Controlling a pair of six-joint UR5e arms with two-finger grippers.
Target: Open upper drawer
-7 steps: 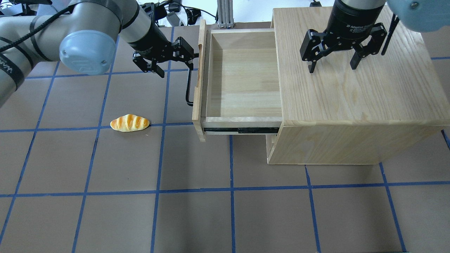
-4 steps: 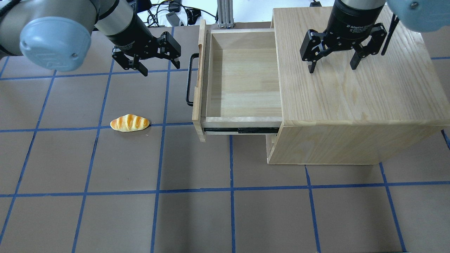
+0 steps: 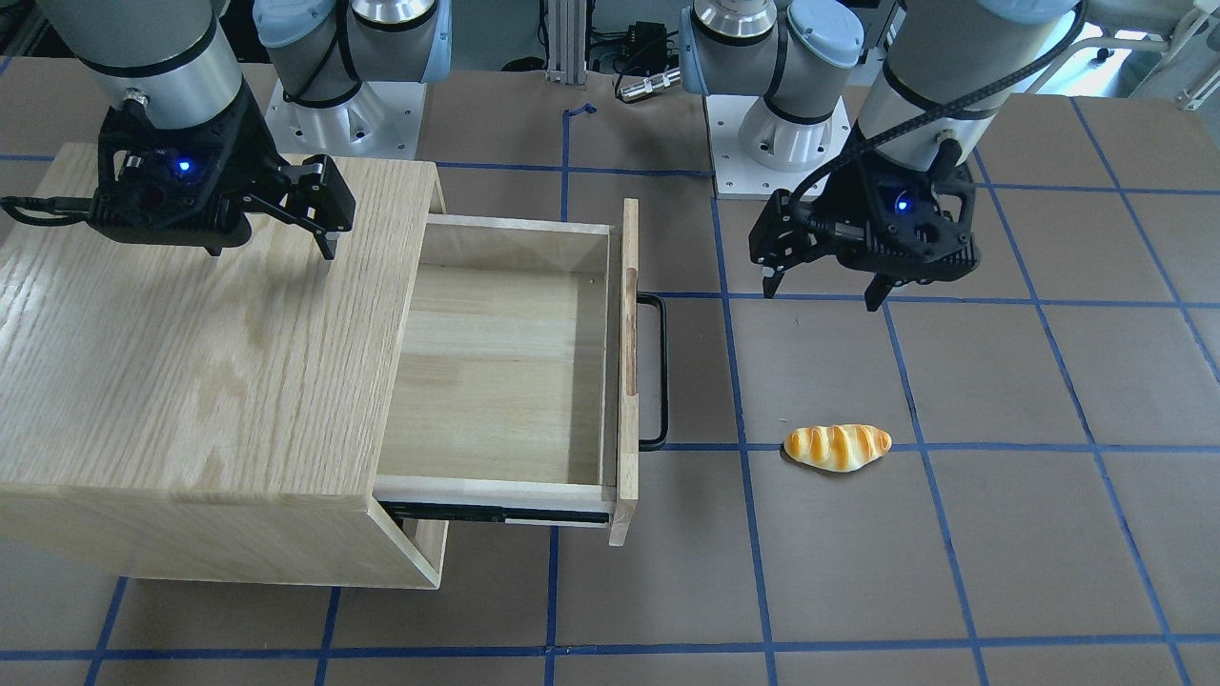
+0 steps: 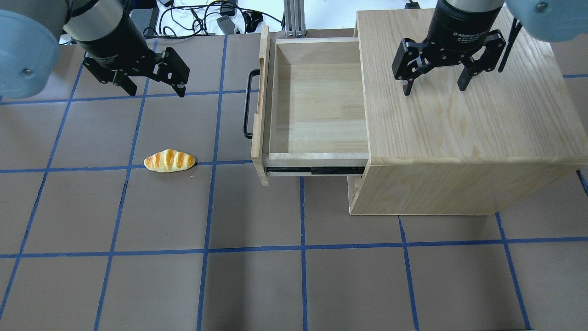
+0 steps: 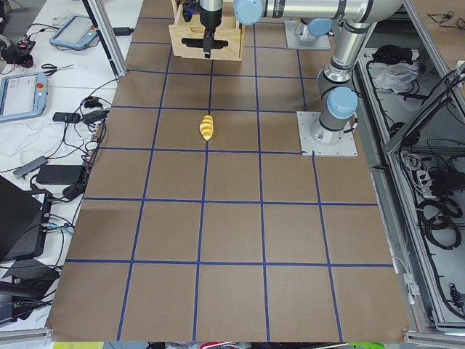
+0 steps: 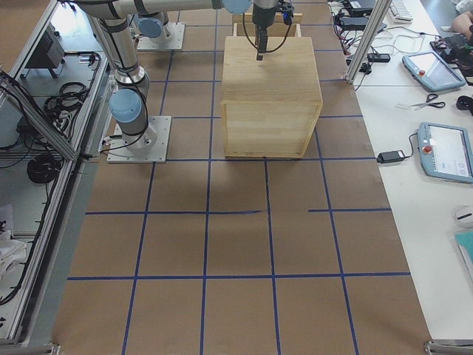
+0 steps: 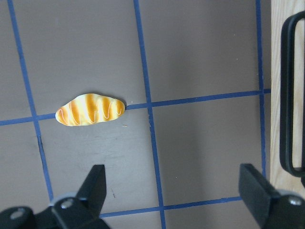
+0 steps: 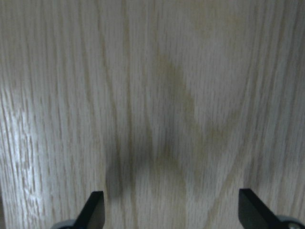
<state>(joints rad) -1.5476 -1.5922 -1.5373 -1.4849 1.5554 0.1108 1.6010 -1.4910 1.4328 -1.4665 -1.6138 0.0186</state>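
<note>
The upper drawer point(image 4: 317, 101) stands pulled far out of the oak-grain cabinet point(image 4: 459, 128), its pale-wood box empty; it also shows in the front-facing view point(image 3: 496, 372). Its black bar handle point(image 4: 248, 105) is free and shows at the right edge of the left wrist view point(image 7: 290, 95). My left gripper point(image 4: 156, 92) is open and empty, well to the left of the handle over the brown table. My right gripper point(image 4: 434, 89) is open and empty, just above the cabinet top, which fills the right wrist view point(image 8: 171, 119).
A toy bread roll point(image 4: 169, 161) lies on the table left of the drawer front, below my left gripper point(image 7: 174, 191). The open drawer juts out over the table on its black slide rail point(image 4: 317, 170). Cables lie at the table's far edge.
My left gripper has moved away from the handle, to the left, and stays open. The drawer and my right gripper have not moved.
</note>
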